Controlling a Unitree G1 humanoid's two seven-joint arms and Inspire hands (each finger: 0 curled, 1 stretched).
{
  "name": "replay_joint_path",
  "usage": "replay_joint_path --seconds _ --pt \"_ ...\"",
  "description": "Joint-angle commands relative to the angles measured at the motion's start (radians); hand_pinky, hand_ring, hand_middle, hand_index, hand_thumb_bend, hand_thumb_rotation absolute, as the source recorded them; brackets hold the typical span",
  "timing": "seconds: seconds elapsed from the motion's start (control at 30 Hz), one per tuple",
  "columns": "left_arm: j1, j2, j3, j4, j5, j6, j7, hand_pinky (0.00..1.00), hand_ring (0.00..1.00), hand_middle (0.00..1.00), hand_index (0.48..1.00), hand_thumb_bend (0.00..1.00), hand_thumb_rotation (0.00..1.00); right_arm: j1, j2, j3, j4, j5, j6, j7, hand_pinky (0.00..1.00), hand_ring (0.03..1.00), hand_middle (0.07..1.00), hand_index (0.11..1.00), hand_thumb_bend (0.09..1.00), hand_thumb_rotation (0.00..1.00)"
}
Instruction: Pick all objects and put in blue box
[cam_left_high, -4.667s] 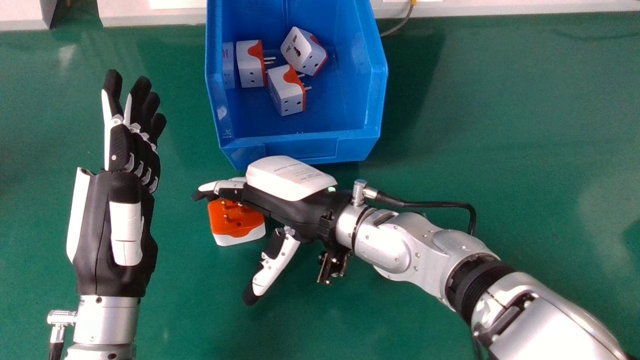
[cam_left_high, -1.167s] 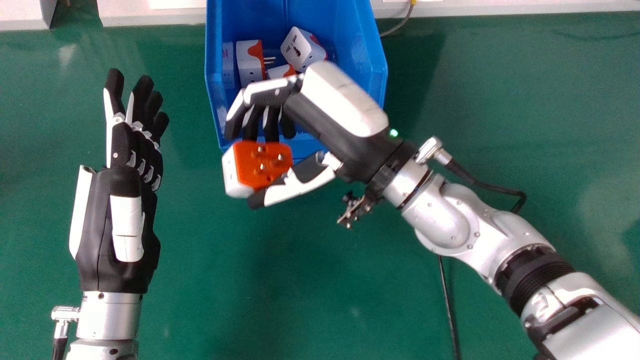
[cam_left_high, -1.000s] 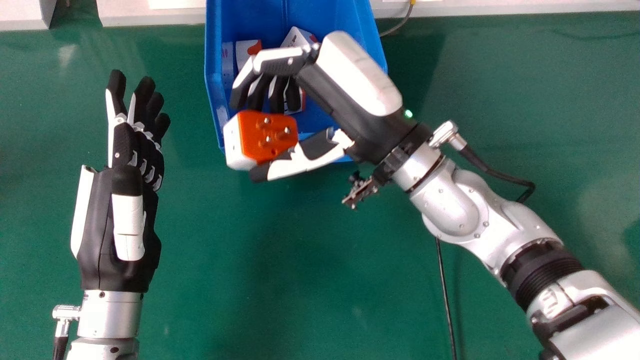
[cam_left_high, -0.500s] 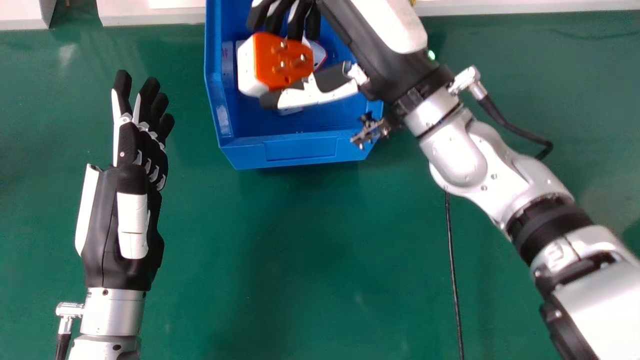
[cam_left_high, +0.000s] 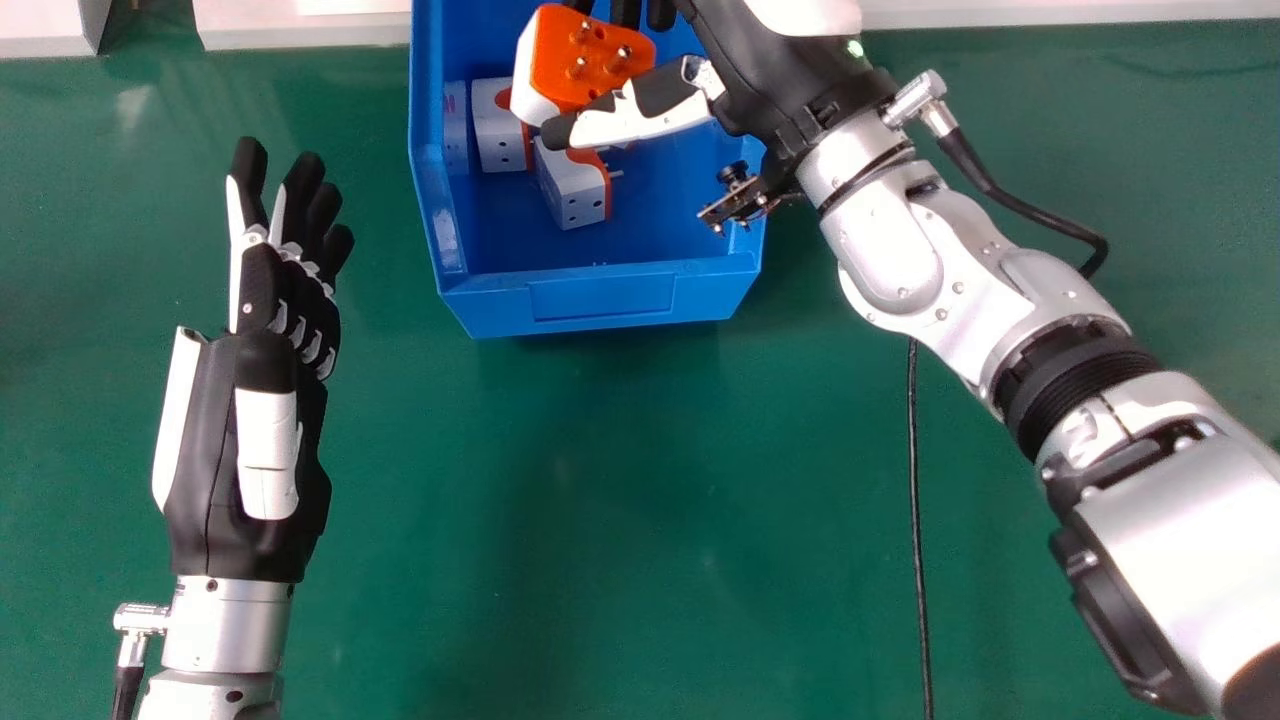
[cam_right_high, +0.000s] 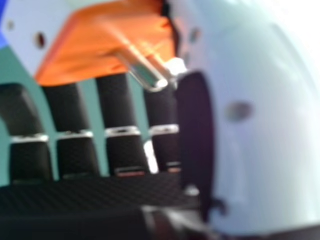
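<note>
My right hand (cam_left_high: 790, 80) is over the far part of the blue box (cam_left_high: 600, 298), shut on an orange and white plug adapter (cam_left_high: 575, 60) whose metal pins face up. In the right hand view the adapter (cam_right_high: 107, 45) lies between the thumb and the curled fingers of the right hand (cam_right_high: 117, 102). Inside the box, one white and orange adapter (cam_left_high: 498, 125) stands by the left wall, and another adapter (cam_left_high: 575, 190) lies nearer the middle. My left hand (cam_left_high: 265, 420) is at the left of the head view, open, with its fingers pointing forward.
The green table (cam_left_high: 560, 520) stretches in front of the box and to both sides. A black cable (cam_left_high: 916, 520) hangs below the right forearm. White panels (cam_left_high: 300, 28) run along the table's far edge.
The right hand took hold of the adapter from the table and carried it forward over the box, the last stretch within the past second. The left hand shifted slightly right.
</note>
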Motion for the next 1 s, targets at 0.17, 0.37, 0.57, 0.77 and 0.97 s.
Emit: replay_joint_path --seconds 0.17,0.37,0.57,0.77,0.97 --pt "-0.007 -0.002 0.002 -0.014 -0.004 -0.024 -0.004 1.0 1.0 1.0 0.997 0.89 0.99 -0.076 0.028 0.04 0.038 -0.032 0.104 -0.041 0.31 0.358 0.488 0.542 0.51 0.0" --pt "-0.014 0.0 0.003 0.006 0.003 -0.03 -0.004 1.0 1.0 1.0 0.996 0.89 0.99 -0.089 0.045 0.074 0.055 -0.063 0.166 -0.071 0.31 0.357 0.488 0.543 0.51 0.0" --pt "-0.009 -0.003 -0.001 -0.001 0.01 -0.024 0.001 1.0 1.0 1.0 0.995 0.9 0.99 -0.094 0.062 0.111 0.071 -0.096 0.217 -0.109 0.31 0.357 0.487 0.546 0.51 0.0" --pt "-0.009 -0.003 -0.005 0.001 0.001 -0.021 -0.008 1.0 1.0 1.0 0.995 0.9 0.99 -0.095 0.068 0.103 0.08 -0.082 0.233 -0.075 0.31 0.361 0.488 0.546 0.51 0.0" --pt "-0.006 -0.003 -0.004 -0.007 -0.002 -0.019 -0.012 1.0 1.0 1.0 0.994 0.9 0.99 -0.094 0.076 0.054 0.079 -0.017 0.209 0.035 0.35 0.376 0.502 0.54 0.511 0.0"
